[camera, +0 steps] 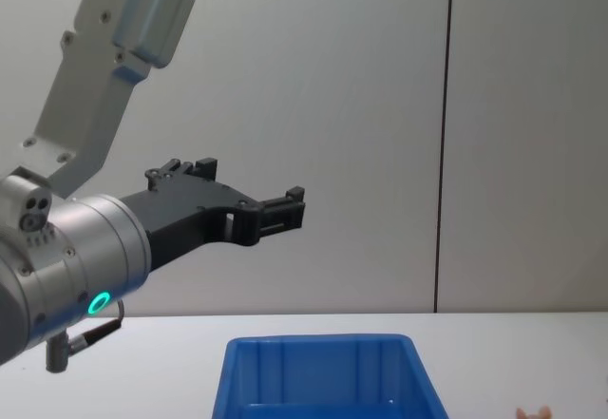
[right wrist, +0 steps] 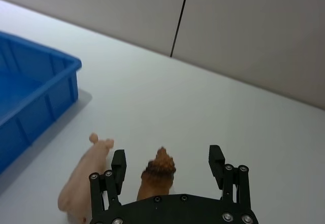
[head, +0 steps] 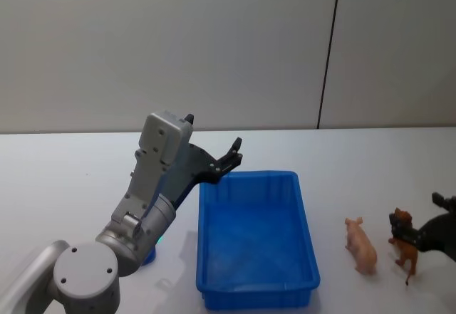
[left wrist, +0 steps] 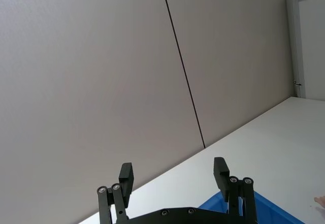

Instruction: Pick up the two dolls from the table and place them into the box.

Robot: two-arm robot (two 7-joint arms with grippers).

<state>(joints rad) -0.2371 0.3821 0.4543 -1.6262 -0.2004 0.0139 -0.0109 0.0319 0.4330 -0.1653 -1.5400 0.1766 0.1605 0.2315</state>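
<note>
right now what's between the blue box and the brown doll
The pink pig doll rests on the table between the box and the brown doll, touching neither; the head view shows it.

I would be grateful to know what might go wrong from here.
The right tool stands open around the brown toy, with the pink pig close beside one finger; closing may nudge the pig. The left tool hovers open above the box's far-left corner and might obstruct the drop.

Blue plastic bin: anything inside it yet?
Empty: the bright blue rectangular plastic bin shows a bare floor; the pale pink toy pig is outside it.
</note>
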